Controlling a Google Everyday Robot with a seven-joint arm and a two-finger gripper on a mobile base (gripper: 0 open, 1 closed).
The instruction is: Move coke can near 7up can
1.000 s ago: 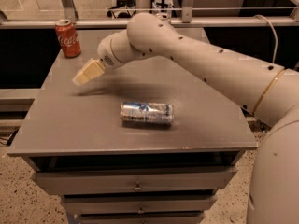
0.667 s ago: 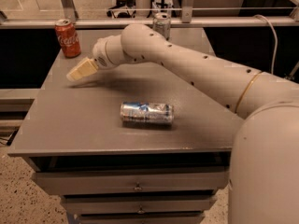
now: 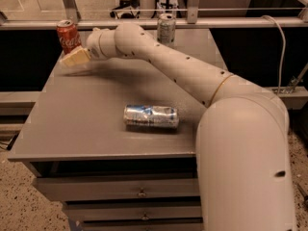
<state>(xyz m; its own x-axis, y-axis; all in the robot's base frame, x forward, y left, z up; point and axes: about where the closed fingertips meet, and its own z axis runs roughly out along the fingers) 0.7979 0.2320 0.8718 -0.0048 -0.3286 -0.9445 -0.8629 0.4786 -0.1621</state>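
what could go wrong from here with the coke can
The coke can stands upright at the far left corner of the table, so a nudge from the gripper beside it could tip it off the edge. The 7up can stands by the far edge behind the arm; a sweep could knock it.

Single camera, high behind arm shoulder, looking down across table; claw at far-left corner.

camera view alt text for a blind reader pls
A white robot arm reaches over a grey table, its pincer close to the upright coke can at a far corner. The 7up can stands at the far edge; a silver-and-blue can lies sideways in front.
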